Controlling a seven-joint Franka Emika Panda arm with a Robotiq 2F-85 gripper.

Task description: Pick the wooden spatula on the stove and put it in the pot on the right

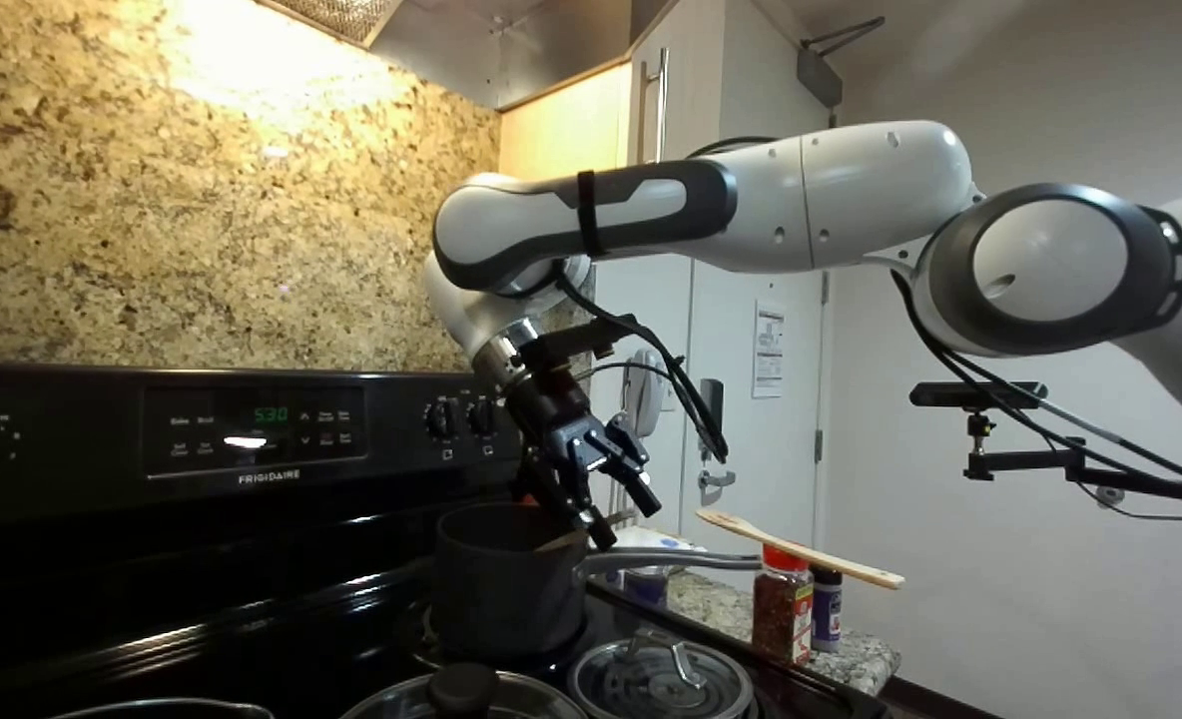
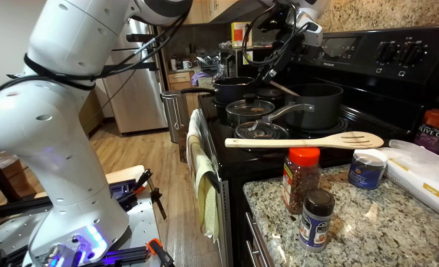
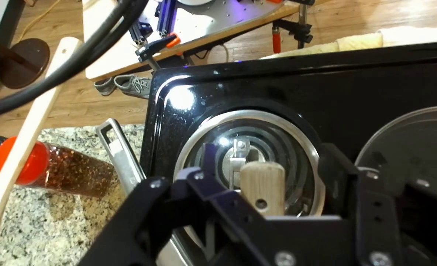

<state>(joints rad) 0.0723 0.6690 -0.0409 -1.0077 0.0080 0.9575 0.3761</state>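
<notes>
A wooden utensil [image 1: 561,541] leans in the dark pot [image 1: 506,594] on the black stove [image 1: 102,439]. Its handle [image 2: 284,89] rises over the rim of the pot [image 2: 314,107]; its head is hidden, so I cannot tell its shape. My gripper [image 1: 628,517] is at the pot's rim, around this handle. In the wrist view the handle's end [image 3: 262,184] stands between my parted fingers [image 3: 269,151], with a gap on both sides. A pale slotted wooden spatula [image 2: 308,142] lies across a red-capped spice jar [image 2: 301,181] on the counter; it also shows in the wrist view [image 3: 26,136].
A metal-rimmed glass lid [image 3: 296,136] lies over the front burner. The pot's metal handle [image 3: 124,157] reaches toward the counter. A second pot [image 2: 234,91] and a glass-lidded pan [image 2: 251,109] stand farther along the stove. A black-capped jar [image 2: 317,218] stands on the granite counter [image 2: 371,218].
</notes>
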